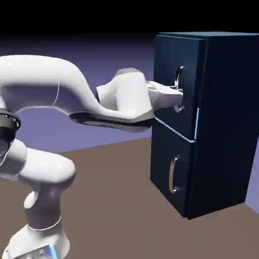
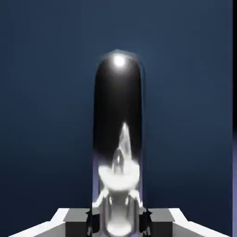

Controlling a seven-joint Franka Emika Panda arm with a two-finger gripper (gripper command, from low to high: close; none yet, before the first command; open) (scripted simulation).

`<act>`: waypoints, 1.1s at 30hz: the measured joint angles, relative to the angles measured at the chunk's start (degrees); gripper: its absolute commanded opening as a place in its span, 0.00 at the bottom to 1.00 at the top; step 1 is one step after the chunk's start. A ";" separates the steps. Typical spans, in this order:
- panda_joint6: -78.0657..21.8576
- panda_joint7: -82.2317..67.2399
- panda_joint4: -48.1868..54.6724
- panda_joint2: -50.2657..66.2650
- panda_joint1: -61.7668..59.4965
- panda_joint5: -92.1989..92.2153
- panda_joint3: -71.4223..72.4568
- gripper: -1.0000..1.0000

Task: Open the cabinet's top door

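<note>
The navy cabinet (image 1: 222, 121) stands at the right of the exterior view. Its top door (image 1: 168, 55) carries a curved vertical silver handle (image 1: 178, 76). My gripper (image 1: 176, 94) reaches in level from the left and is shut on that handle, about halfway down it. In the hand view the shiny handle (image 2: 118, 115) rises large between my grey fingertips (image 2: 76, 217), which press on it from both sides, with the door's flat blue panel (image 2: 46, 92) behind. The top door looks about flush with the cabinet front.
Below the top door sits the shorter lower door (image 1: 163, 162) with its own short silver handle (image 1: 173, 175). The cabinet stands on the brown table (image 1: 111, 202). My white arm (image 1: 45, 86) arches in from the lower left.
</note>
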 measured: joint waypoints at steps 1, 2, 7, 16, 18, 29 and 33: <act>-0.51 0.00 -0.84 0.08 -2.02 1.36 2.08 0.00; -1.35 -0.13 -1.87 -0.15 -3.84 3.24 4.15 0.00; -3.25 0.00 -5.39 -0.63 -13.19 10.83 14.50 0.00; -2.99 -0.02 -9.45 -3.39 -29.91 25.29 33.18 0.00; -1.92 0.00 -9.94 -4.31 -33.96 28.30 37.28 0.00; 8.78 0.00 -11.20 -11.93 -55.55 42.75 55.79 0.00; 14.91 -2.41 -11.93 -16.61 -63.59 49.93 61.01 0.00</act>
